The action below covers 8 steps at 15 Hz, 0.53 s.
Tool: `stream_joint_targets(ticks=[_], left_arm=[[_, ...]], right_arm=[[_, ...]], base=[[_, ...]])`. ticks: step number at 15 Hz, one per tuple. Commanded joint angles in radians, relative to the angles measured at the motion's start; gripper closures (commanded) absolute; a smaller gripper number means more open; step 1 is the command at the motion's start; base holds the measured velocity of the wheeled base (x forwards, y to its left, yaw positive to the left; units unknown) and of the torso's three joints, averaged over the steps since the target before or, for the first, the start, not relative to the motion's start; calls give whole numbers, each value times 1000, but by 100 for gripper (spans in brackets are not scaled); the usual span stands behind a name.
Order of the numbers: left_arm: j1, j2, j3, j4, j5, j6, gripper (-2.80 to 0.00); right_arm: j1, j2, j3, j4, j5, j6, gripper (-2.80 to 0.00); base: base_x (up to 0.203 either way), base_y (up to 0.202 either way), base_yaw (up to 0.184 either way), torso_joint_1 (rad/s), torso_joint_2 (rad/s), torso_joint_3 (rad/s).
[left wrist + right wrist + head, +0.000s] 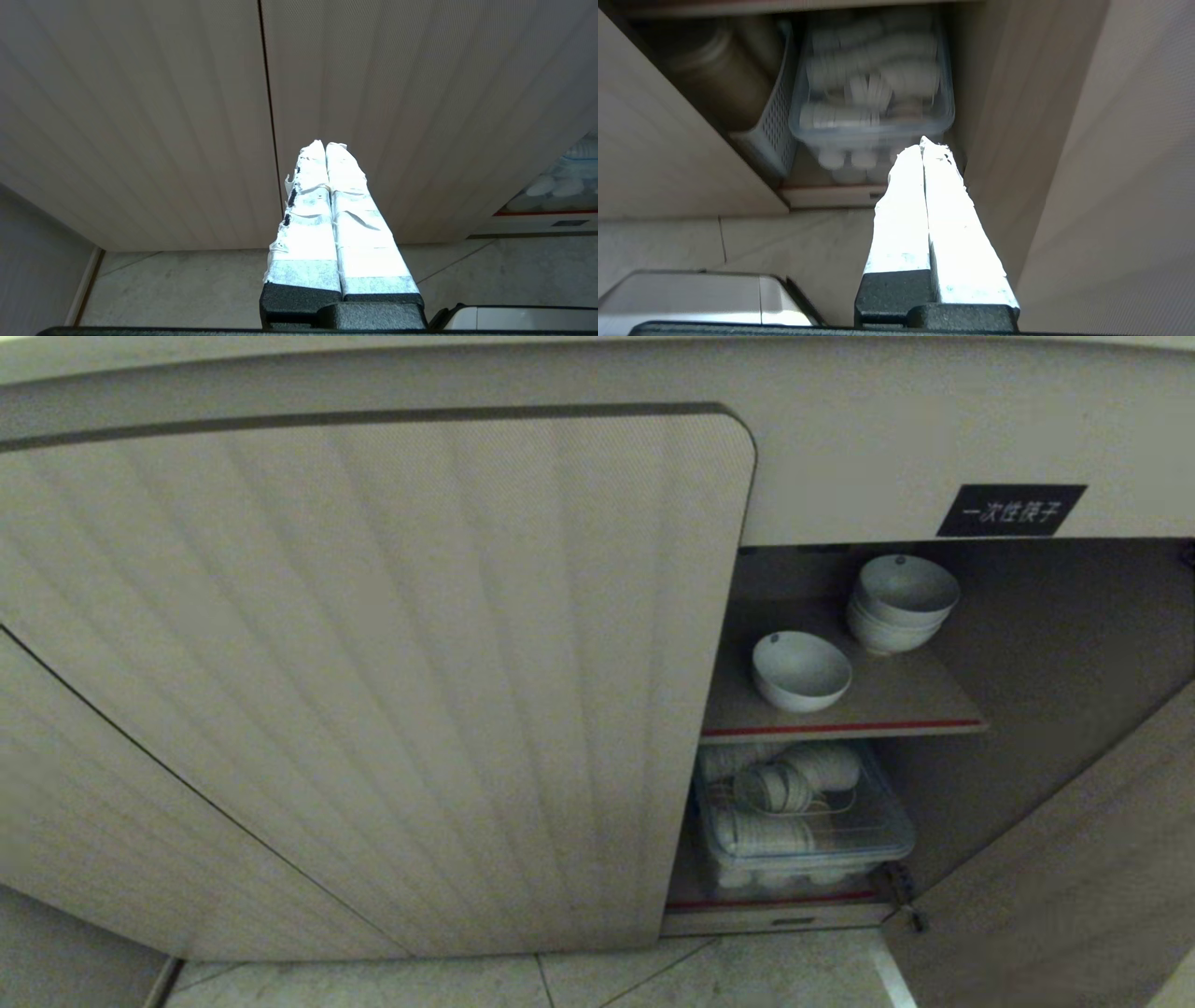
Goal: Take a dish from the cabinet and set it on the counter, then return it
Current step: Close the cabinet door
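Right hand point(923, 142) closed, empty.

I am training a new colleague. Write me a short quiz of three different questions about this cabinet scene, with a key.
1. True or false: the single white bowl stands on the red-edged upper shelf of the cabinet.
2. What lies below that shelf? A) a clear plastic box of white items B) a kettle C) folded cloth
3. Fill in: the right gripper is ____ and holds nothing.

Key: 1 true; 2 A; 3 shut
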Motion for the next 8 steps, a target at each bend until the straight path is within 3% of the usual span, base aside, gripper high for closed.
stream_joint_targets(ticks=[1,8], left_arm=[[-1,0,0,-1,-1,0,0],[-1,0,0,-1,-1,0,0]], right_arm=[[-1,-42,-2,8,0,6,0],[-1,-42,0,6,0,0,0]], base=[[0,0,0,0,0,0],[0,0,0,0,0,0]])
